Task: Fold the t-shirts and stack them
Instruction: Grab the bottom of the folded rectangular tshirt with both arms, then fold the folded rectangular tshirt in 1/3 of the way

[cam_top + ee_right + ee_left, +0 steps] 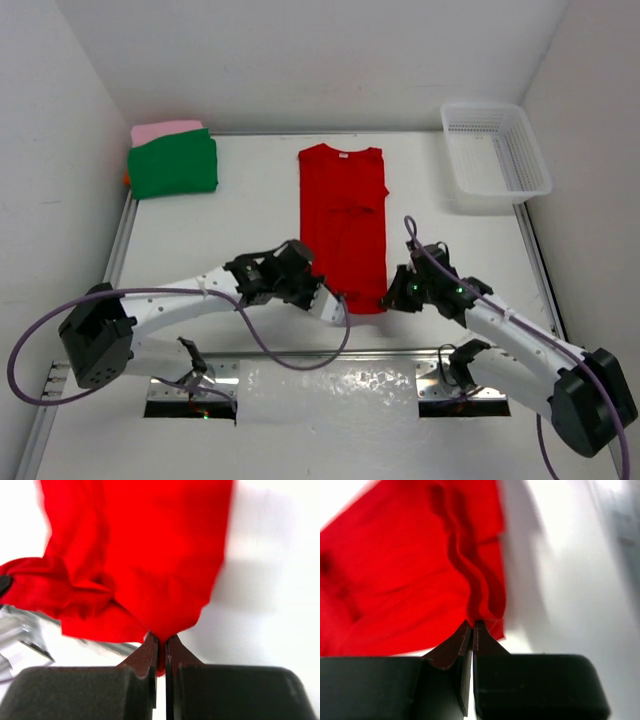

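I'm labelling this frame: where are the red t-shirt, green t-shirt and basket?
red t-shirt (343,215), top external view, middle of its body.
green t-shirt (172,165), top external view, centre of the folded top.
basket (490,150), top external view, bare mesh floor.

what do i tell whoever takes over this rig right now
Claws: the left claw is shut on the near left corner of the red t-shirt. The right claw is shut on its near right corner.
The red t-shirt lies mid-table as a long narrow strip, sides folded in.
Done: the green t-shirt sits folded on the pink t-shirt at the far left, and an orange edge peeks out at the stack's left side.
Left: fold the red one crosswise, probably hem toward collar, then add it to that stack. The white basket at far right is not involved.
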Controlling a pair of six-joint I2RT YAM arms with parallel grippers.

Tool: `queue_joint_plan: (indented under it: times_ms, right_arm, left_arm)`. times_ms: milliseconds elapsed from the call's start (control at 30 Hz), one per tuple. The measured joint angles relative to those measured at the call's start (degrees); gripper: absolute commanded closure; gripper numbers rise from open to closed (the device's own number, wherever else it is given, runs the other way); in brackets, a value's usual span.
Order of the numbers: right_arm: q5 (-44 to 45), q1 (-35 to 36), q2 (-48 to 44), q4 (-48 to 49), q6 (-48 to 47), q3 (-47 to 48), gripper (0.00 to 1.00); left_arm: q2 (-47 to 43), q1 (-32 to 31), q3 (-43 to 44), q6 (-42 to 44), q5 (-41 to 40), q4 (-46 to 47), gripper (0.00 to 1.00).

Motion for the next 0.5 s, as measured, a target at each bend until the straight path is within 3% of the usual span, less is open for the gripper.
queue_joint_plan:
  times_ms: [200,500]
  right_arm:
    - [-1.90,-8.61,9.79,-3.04,-7.69,14.84,1.00]
    - [-6.12,-18.18,33.31,-5.75,-17.00,38.29,1.00]
  left_arm:
    - [1.73,11.21,11.34,-7.04,4.26,-2.01,1.00]
    - [18.53,25.99,28.15,-15.72,9.25,-2.54,1.00]
